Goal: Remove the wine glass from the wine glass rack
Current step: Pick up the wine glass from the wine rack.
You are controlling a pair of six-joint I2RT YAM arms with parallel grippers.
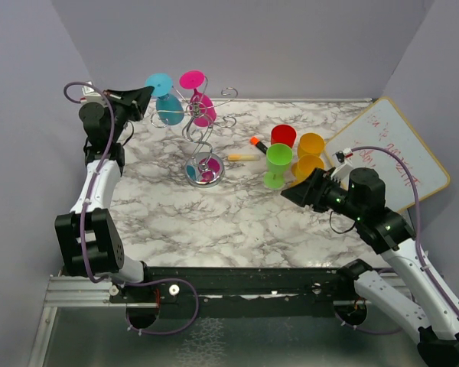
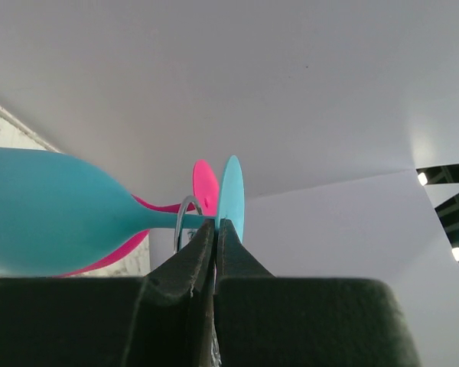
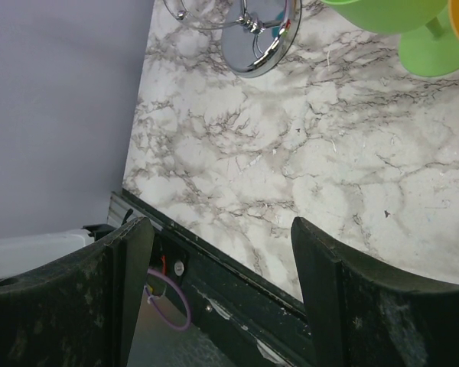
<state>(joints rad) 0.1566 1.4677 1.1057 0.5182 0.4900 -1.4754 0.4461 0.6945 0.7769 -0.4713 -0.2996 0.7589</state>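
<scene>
The left claw is squeezed shut on the edge of the blue wine glass's round foot. The glass hangs on the shiny wine glass rack at the back of the counter, next to a pink glass. The right claw is wide open and holds nothing, high over the counter near a green cup.
</scene>
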